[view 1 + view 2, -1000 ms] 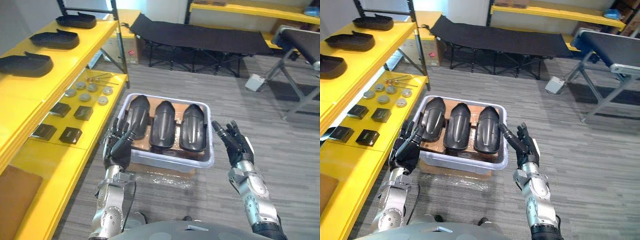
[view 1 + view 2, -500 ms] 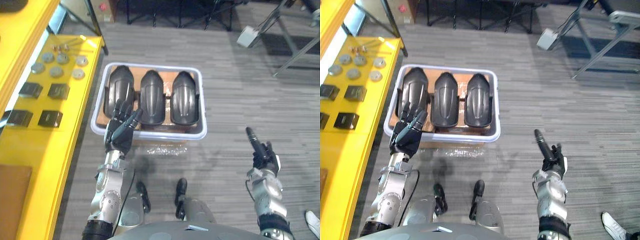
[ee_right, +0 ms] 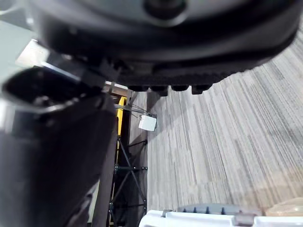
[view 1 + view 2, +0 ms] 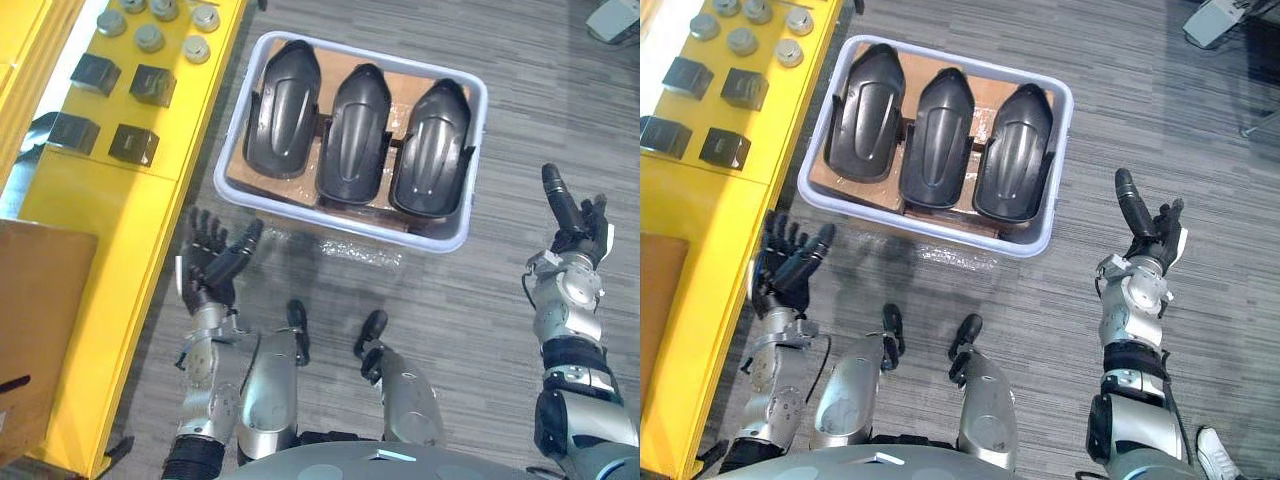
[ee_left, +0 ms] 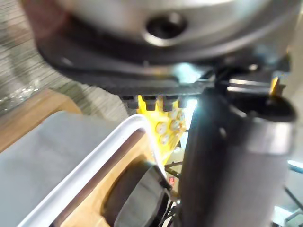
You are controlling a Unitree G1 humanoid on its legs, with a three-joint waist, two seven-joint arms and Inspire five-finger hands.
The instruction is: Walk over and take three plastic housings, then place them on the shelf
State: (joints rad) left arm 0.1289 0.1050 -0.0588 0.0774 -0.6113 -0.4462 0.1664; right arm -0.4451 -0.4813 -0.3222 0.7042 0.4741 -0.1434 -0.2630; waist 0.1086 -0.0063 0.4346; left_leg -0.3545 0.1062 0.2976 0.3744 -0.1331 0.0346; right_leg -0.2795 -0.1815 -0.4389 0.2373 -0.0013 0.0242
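Three black plastic housings lie side by side in a pale tub (image 4: 238, 146) on the floor: the left housing (image 4: 282, 110), the middle housing (image 4: 355, 135) and the right housing (image 4: 432, 148). My left hand (image 4: 210, 268) hovers open over the floor just short of the tub's near left corner, apart from it. My right hand (image 4: 572, 222) is held up open to the right of the tub, well clear of it. In the left wrist view the tub rim (image 5: 111, 139) and a housing (image 5: 135, 196) show past the hand (image 5: 227, 161).
The yellow shelf (image 4: 95, 215) runs along the left, carrying dark square blocks (image 4: 132, 144) and round metal discs (image 4: 150, 37). A cardboard box (image 4: 35, 330) sits at its near end. A crinkled clear film (image 4: 362, 250) lies on the grey floor before the tub.
The camera has tipped further down and the tub sits higher in the picture. My left hand has dropped back from the tub's rim; my right hand has come down beside the tub.
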